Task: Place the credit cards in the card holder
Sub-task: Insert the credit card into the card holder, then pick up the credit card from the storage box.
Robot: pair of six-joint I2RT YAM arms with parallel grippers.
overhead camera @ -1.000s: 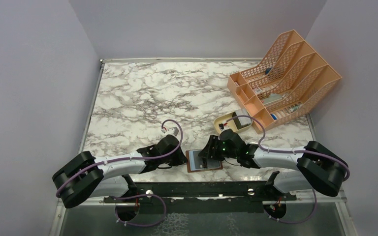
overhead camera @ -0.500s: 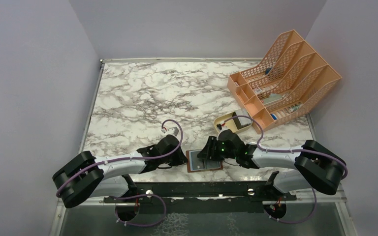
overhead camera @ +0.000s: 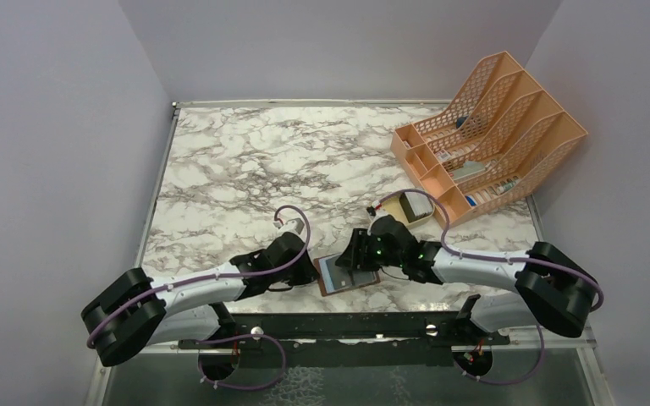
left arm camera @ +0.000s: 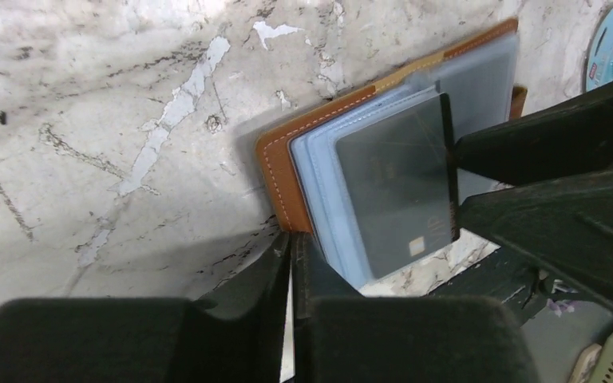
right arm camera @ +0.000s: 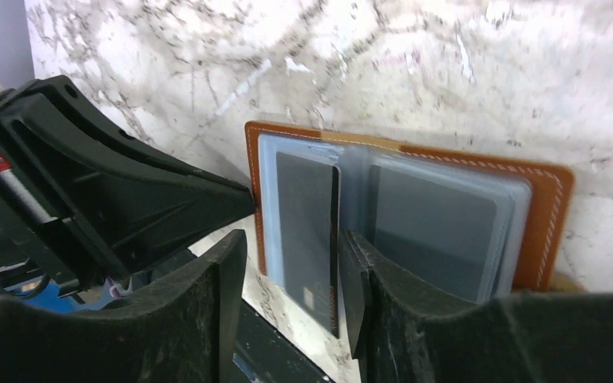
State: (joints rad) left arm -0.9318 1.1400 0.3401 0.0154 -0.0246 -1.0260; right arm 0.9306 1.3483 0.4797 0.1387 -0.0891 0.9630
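Observation:
The card holder lies open near the table's front edge, brown leather with clear sleeves. A dark credit card rests on its left-hand sleeves, one long edge lifted. My right gripper is open and straddles that card, one finger against the raised edge and a gap at the other finger. My left gripper is shut, its tips at the holder's near corner. In the top view the left gripper is at the holder's left edge and the right gripper is over the holder. A greyish card shows inside a right-hand sleeve.
An orange mesh file rack stands at the back right, with a tan tray in front of it. The black base rail runs just below the holder, along the table's front edge.
The card holder has turned slightly and now sits tilted. The right gripper has shifted a little up and left over it. The left arm has swung slightly, its gripper still at the holder's corner.

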